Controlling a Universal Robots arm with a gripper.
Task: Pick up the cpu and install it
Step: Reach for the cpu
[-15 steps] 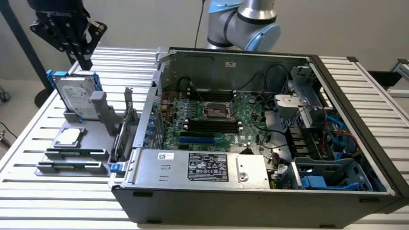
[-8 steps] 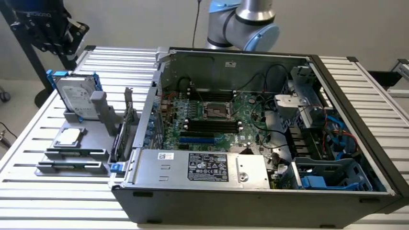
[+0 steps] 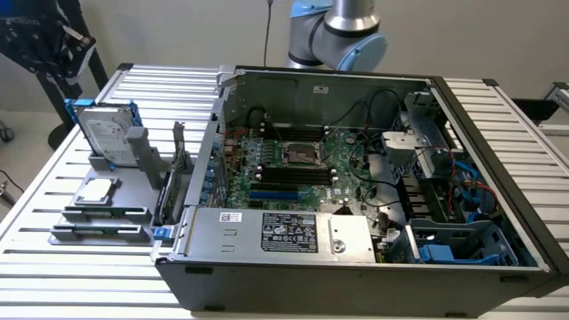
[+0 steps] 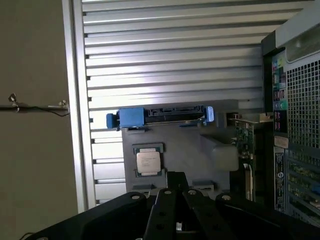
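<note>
The cpu (image 3: 96, 191) is unpicked; the gripper (image 4: 175, 178) is closed and empty.
The cpu lies flat, top up, in the holder (image 3: 133, 200) at the exterior view's left of the case (image 3: 356, 280), open to a grasp from above.

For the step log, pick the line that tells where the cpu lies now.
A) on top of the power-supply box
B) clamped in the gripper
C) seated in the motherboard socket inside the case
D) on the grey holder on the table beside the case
D: the cpu lies flat on the grey holder, on the table to the exterior view's left of the open case.
</note>
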